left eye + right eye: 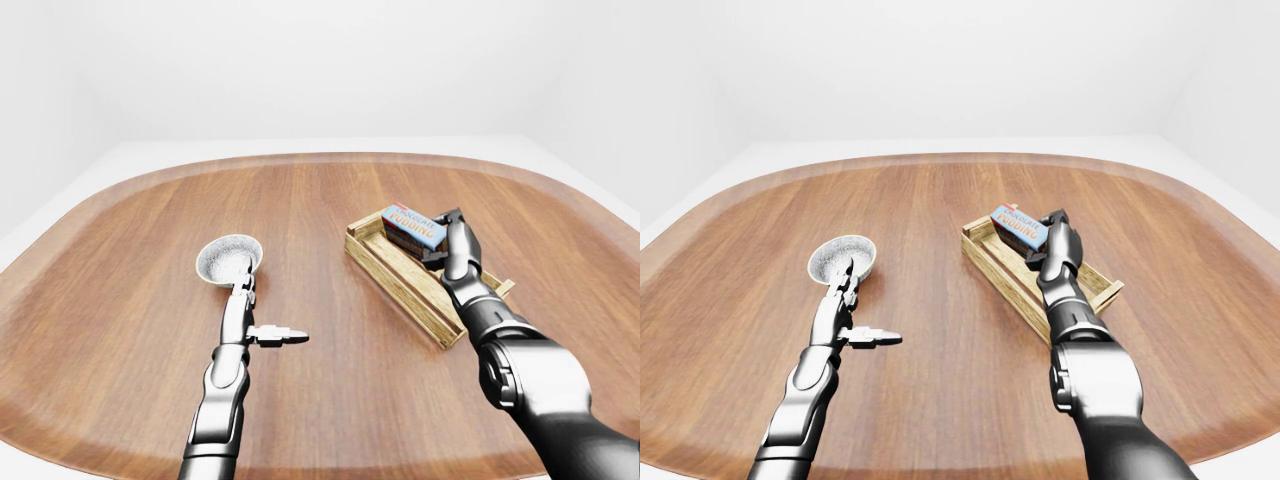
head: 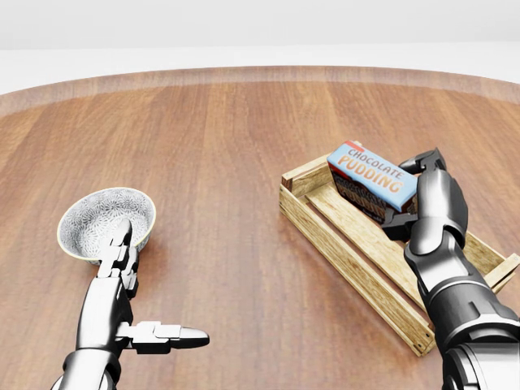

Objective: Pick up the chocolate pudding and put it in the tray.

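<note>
The chocolate pudding (image 2: 370, 175) is a blue and brown box. It lies tilted over the top-left end of the wooden tray (image 2: 349, 252), at the right of the head view. My right hand (image 2: 409, 191) is over the tray. Its fingers close round the box's right end, with the thumb below and the other fingers above. My left hand (image 2: 150, 288) is open and empty at the lower left. Its fingers point at a bowl and its thumb sticks out to the right.
A small speckled white bowl (image 2: 101, 219) stands on the round wooden table (image 2: 227, 146), just above my left fingertips. White floor and walls surround the table.
</note>
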### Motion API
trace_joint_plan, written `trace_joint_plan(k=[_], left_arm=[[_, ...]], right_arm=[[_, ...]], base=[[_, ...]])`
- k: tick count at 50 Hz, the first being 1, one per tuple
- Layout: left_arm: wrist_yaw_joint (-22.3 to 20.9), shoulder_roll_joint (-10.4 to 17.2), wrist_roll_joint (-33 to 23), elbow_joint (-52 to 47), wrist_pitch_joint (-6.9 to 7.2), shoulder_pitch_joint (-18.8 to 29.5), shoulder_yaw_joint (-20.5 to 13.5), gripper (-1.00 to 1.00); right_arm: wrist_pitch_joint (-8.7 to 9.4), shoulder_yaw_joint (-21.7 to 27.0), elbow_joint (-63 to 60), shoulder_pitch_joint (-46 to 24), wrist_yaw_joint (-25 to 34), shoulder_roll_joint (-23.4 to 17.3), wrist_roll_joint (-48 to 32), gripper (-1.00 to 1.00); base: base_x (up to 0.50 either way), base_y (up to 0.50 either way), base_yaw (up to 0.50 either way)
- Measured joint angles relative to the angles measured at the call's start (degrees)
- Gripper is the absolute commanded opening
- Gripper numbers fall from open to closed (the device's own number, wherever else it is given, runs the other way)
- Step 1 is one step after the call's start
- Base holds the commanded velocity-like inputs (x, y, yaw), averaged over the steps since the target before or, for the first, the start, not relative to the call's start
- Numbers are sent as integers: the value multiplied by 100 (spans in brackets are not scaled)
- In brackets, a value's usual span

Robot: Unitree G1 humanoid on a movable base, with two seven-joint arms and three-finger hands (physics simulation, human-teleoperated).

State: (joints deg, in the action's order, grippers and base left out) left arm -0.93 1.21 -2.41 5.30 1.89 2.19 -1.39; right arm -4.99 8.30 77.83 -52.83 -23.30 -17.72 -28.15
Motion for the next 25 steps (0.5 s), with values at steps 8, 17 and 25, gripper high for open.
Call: trace_joint_plan(k=[8, 17, 25], left_arm=[[4, 1, 7, 14, 5, 13, -6, 100], [10, 2, 14, 11, 24, 23, -8, 100], [9, 4, 17, 15, 23, 25, -9, 100]], right_arm=[[0, 6, 6, 59, -21, 7, -35, -100], [0, 13, 8, 89, -21, 1, -50, -100], [0, 14, 4, 96, -11, -3, -49, -100]], base=[[0, 0, 0], [0, 0, 0], [0, 0, 0]])
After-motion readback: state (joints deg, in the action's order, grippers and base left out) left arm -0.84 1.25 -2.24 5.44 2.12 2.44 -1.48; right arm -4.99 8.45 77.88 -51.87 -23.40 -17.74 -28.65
